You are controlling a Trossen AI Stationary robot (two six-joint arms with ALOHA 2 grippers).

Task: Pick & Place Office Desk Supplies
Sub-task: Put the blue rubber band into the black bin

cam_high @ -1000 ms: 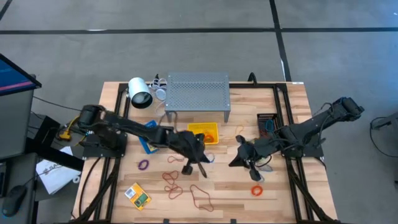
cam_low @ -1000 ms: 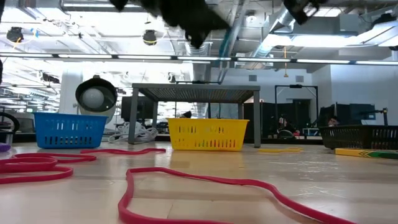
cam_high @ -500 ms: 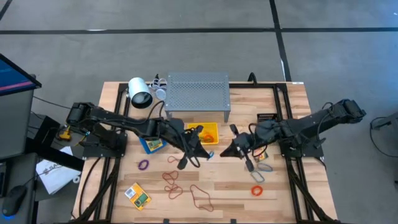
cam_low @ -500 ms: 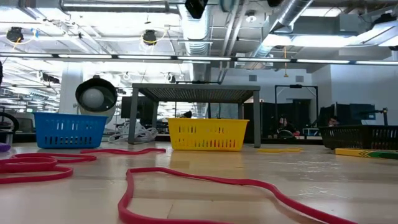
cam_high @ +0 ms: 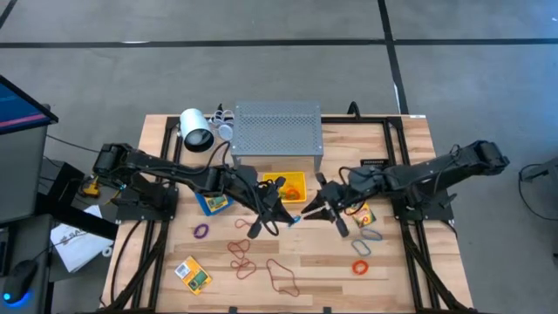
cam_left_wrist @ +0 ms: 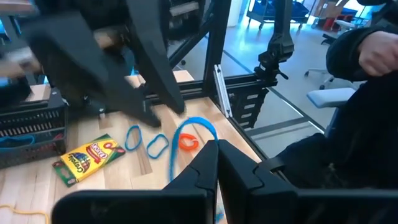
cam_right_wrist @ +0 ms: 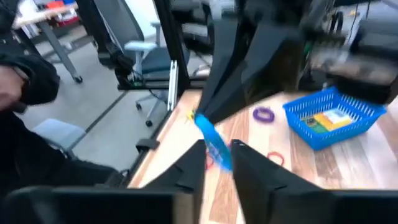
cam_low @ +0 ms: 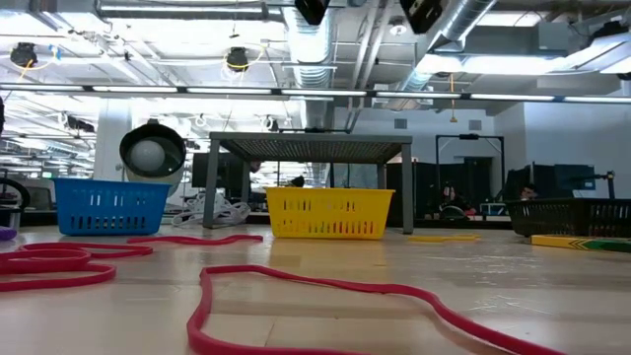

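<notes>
A blue rubber band (cam_high: pixel 297 219) hangs in the air over the table's middle, in front of the yellow bin (cam_high: pixel 288 186). My left gripper (cam_high: pixel 288 218) is shut on it, fingers close to level and pointing toward the table's right. My right gripper (cam_high: pixel 312 212) faces it from the right, open, its two fingers just short of the band (cam_right_wrist: pixel 214 146). More bands lie on the wood: purple (cam_high: pixel 201 231), red ones (cam_high: pixel 242 253), orange (cam_high: pixel 360 268). One crayon box (cam_high: pixel 193 274) lies near the front left, another (cam_left_wrist: pixel 87 158) under the right arm. My left gripper pinches one end of the blue band (cam_left_wrist: pixel 202 129) between its two shut fingertips, coming nearly level from the table's left. The band is clear of the table; its loop (cam_right_wrist: pixel 205 127) droops from those tips down in front of my right gripper's fingers.
The grey perforated shelf (cam_high: pixel 277 131) stands at the back, with the yellow bin (cam_low: pixel 328 214) in front of it. A blue bin (cam_high: pixel 209 199) holding a crayon box lies under the left arm, a black bin (cam_high: pixel 373 163) at the right. A long red band (cam_low: pixel 325 291) lies near the front edge.
My left gripper has risen higher and tipped further, to near level, then stayed still. My right gripper has swung toward the table's left, up to the left gripper's tips, and has also tipped toward level.
</notes>
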